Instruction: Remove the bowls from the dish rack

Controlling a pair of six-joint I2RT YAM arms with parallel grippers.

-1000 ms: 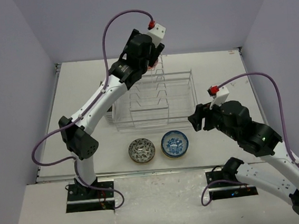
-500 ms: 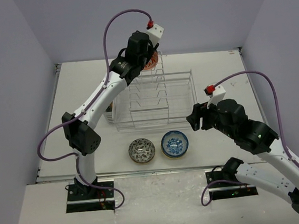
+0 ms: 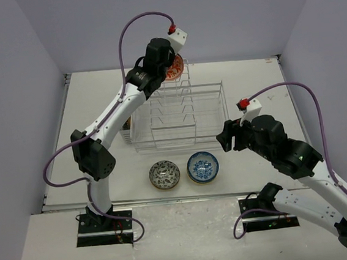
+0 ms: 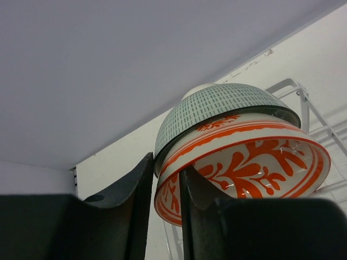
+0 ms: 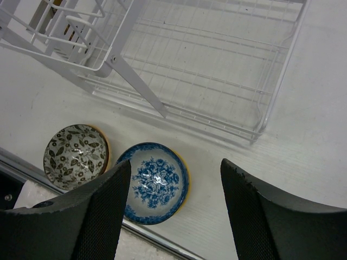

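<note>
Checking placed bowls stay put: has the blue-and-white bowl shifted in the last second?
No. The blue-and-white bowl keeps its spot by the near edge of the dish rack.

— The orange bowl (image 4: 244, 162)?
— Glossy glazed ceramic, like the blue bowl (image 5: 154, 181).
— The rack (image 5: 217, 70)?
— Smooth white-coated wire. The fingers (image 5: 260, 216): matt black, finely textured.

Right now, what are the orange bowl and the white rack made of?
The orange bowl looks like glazed ceramic: glossy glints on its painted leaves. The dish rack seems thin metal wire, coated white, perhaps paint or plastic.
</note>
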